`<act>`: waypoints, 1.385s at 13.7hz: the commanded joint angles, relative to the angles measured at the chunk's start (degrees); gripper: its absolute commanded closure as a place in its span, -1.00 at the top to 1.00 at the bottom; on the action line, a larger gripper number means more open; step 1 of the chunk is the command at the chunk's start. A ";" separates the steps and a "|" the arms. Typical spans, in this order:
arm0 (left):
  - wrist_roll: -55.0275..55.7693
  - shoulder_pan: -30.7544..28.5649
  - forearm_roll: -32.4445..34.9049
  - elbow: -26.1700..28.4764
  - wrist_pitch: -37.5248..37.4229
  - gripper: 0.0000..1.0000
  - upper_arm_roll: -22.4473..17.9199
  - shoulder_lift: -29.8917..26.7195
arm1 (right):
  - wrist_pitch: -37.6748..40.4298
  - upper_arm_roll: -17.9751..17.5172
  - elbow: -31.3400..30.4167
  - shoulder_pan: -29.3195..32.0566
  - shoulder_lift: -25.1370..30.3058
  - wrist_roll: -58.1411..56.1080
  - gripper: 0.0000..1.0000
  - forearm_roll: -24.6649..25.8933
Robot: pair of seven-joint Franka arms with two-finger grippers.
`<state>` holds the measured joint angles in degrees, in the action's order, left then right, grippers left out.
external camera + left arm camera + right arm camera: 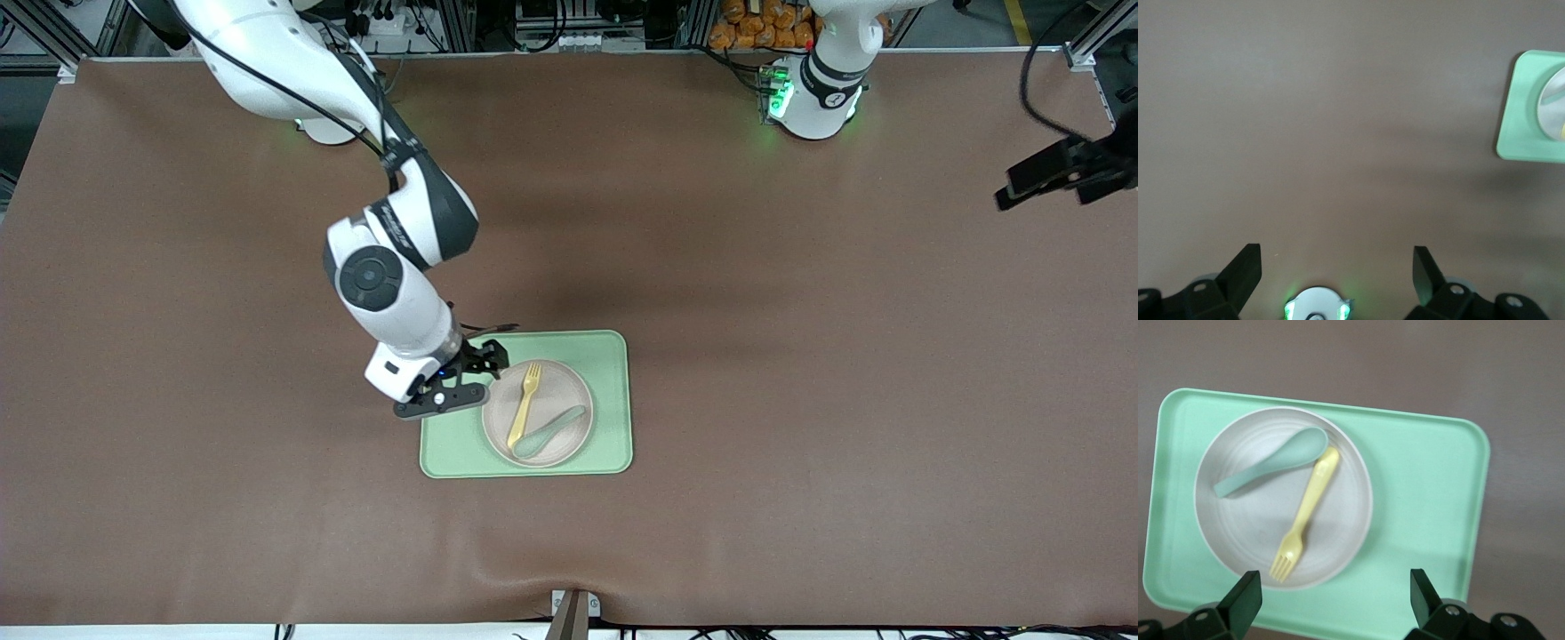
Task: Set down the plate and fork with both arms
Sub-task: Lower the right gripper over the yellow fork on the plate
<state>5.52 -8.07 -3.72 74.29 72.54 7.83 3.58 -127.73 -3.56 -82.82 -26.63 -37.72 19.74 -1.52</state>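
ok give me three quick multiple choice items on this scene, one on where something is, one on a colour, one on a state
1. Where does the slim yellow plastic fork lie?
A. on the bare table
B. on the round cream-white plate
C. in the right gripper

2. What colour is the rectangular tray under the plate?
A. light green
B. blue
C. red

3. How do the right gripper's jaws stand?
A. shut on the fork
B. shut on the plate
C. open, holding nothing

Answers:
1 B, the fork rests across the plate beside the grey-green spoon.
2 A, the tray shows pale green around the plate.
3 C, the right wrist view shows both fingers spread apart over the tray's edge with nothing between them; the left gripper waits open over bare table.
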 commanded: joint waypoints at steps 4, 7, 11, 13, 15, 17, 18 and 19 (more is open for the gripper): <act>-6.74 6.23 2.03 2.35 -1.44 1.00 -5.82 -2.79 | 0.91 1.01 11.61 -2.72 -10.08 10.21 0.59 1.43; -6.05 6.75 4.84 1.91 -0.92 1.00 -3.63 -1.03 | 0.91 1.01 16.37 -3.42 -15.09 13.21 0.44 3.80; -7.01 7.28 8.37 1.82 1.62 1.00 -1.68 0.64 | -1.01 2.14 16.73 -4.91 -17.56 14.35 0.31 5.21; -7.54 6.85 7.76 1.82 3.65 1.00 -1.60 0.73 | -1.38 3.03 16.73 -5.71 -18.35 14.36 0.21 5.12; -11.39 6.23 7.32 2.00 4.62 1.00 -1.68 0.73 | -1.38 3.03 16.73 -5.71 -18.53 14.97 -0.06 5.12; -12.37 6.49 7.41 2.09 5.23 1.00 -1.68 0.73 | -1.38 3.03 16.73 -5.88 -18.62 15.24 -0.13 5.12; -12.37 6.58 7.41 2.09 5.33 1.00 -1.68 0.73 | -1.38 3.03 16.73 -5.97 -18.62 15.32 -0.13 5.12; -12.37 6.49 7.41 2.09 5.33 1.00 -1.68 0.73 | -1.38 3.03 16.73 -5.97 -18.71 15.33 -0.13 5.12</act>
<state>-5.69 -1.51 3.01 76.37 77.40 5.92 4.70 -129.54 -1.27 -68.54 -31.76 -54.90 33.39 2.67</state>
